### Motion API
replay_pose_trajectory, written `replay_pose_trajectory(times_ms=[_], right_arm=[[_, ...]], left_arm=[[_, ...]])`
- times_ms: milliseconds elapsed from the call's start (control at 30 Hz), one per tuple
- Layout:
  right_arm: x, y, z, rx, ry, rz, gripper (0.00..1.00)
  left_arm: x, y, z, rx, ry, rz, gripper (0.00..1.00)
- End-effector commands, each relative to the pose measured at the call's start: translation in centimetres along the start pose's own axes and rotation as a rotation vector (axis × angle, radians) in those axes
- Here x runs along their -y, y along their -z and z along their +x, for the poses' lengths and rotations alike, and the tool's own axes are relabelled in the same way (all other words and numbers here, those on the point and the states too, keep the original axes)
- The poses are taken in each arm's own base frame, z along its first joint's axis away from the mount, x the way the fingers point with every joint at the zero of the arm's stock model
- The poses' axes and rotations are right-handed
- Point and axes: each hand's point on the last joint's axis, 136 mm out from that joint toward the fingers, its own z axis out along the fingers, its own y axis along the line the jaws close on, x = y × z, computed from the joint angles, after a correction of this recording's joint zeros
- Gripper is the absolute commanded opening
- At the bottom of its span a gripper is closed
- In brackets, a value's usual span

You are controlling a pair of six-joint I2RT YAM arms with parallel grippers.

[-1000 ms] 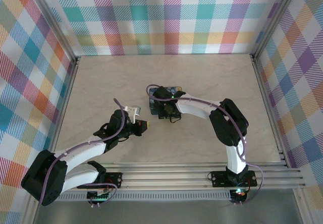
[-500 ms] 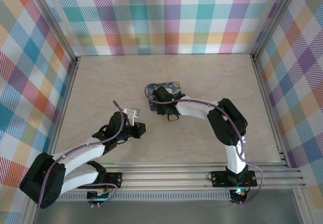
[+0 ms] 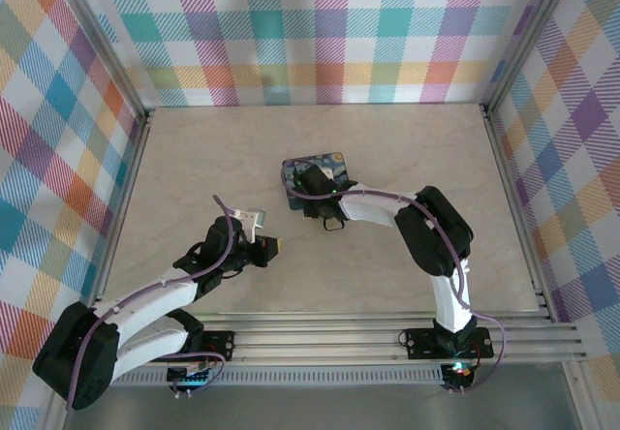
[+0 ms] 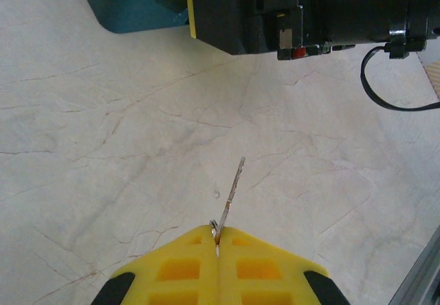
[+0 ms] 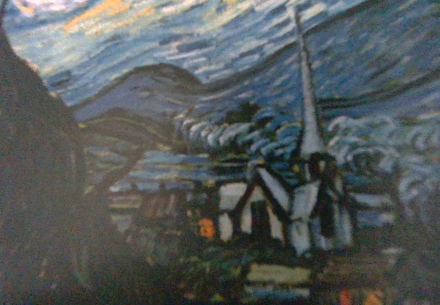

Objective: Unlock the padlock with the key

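Left wrist | yellow left claw [image 4: 216, 233] pinching thin silvery key [image 4: 233, 189] | right claw [image 3: 308, 184] state unclear

Box: square dark-blue painting-print box [image 3: 334, 164] on the pale stone-look table [image 3: 194, 159], centre.
Right gripper [image 3: 304, 182]: over the box's near-left part, perhaps touching.
Key: thin silvery metal key [image 4: 232, 185] in the left gripper [image 4: 217, 236], near-left of the box.

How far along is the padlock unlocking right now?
Done: the key is picked up, pinched between the shut yellow fingers of the left gripper with its blade sticking out ahead. In hand: the right gripper is down at the painted box, its camera close on the lid's print. Left: bringing the key to the padlock, inserting it and turning it.
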Motion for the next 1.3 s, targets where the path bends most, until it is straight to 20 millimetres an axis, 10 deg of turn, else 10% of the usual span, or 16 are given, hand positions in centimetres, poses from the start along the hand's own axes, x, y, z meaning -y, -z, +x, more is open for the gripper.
replay_pose_trajectory(times_ms=[0,500,700,1267], right_arm=[[0.6,-0.9,-0.5,0.021,0.004,0.008,0.42],[0.7,-1.4,-2.3,0.042,0.039,0.011,0.17],[0.3,1.0,-3.5,0.003,0.032,-0.051,0.00],[1.8,9.8,-1.5,-0.299,-0.295,-0.282,0.00]], left_arm=[[-0.5,0.1,0.5,-0.002,-0.015,-0.017,0.00],[-0.7,0.6,0.6,0.004,-0.026,-0.030,0.00],[-0.3,0.4,0.1,0.012,-0.038,-0.016,0.00],[6.5,-2.8,-4.8,0.037,-0.100,0.225,0.00]])
